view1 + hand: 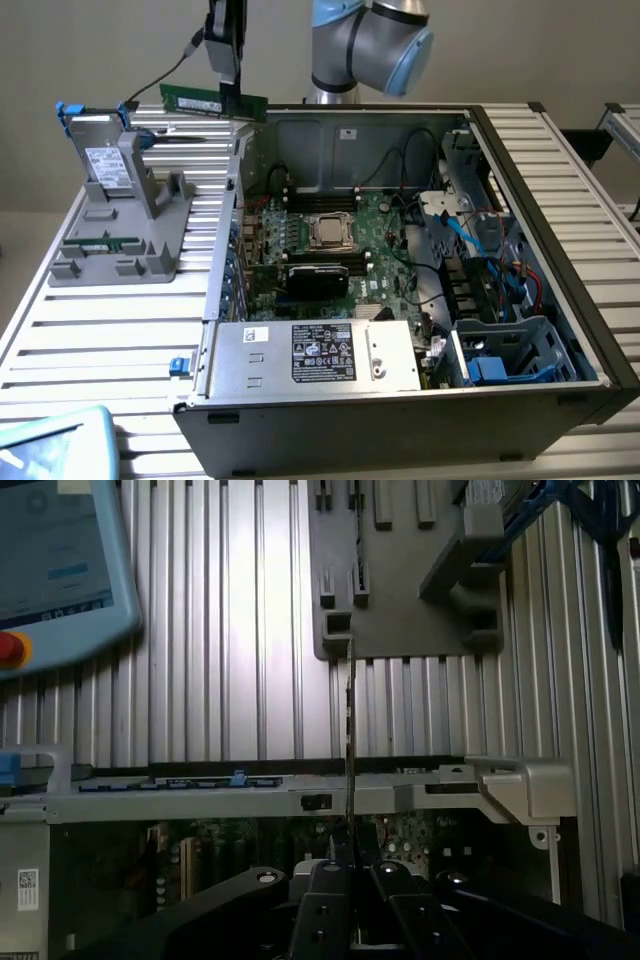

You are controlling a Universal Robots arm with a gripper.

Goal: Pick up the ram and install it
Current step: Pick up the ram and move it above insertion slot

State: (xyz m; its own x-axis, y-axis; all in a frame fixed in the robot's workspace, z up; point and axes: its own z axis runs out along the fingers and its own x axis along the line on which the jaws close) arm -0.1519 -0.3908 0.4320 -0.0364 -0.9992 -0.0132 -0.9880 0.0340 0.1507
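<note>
The ram (pixel 200 100) is a thin green stick held level in the air, above the gap between the grey holder and the open computer case. My gripper (pixel 232 92) is shut on it from above, near the end of the stick that faces the case. In the wrist view the ram (pixel 349 740) shows edge-on as a thin line running out from between my black fingers (pixel 325 905). It hangs over the case's side wall (pixel 300 800) and the slatted table. The motherboard (pixel 330 250) lies inside the case, below and toward the exterior view's right of the stick.
A grey holder fixture (pixel 120 240) stands on the slatted table at the exterior view's left, with a boxy drive (pixel 105 165) with blue tabs upright in it. The open case holds a CPU socket (pixel 328 232), a power supply (pixel 320 352) and cables. A teach pendant (pixel 50 440) lies at the front corner.
</note>
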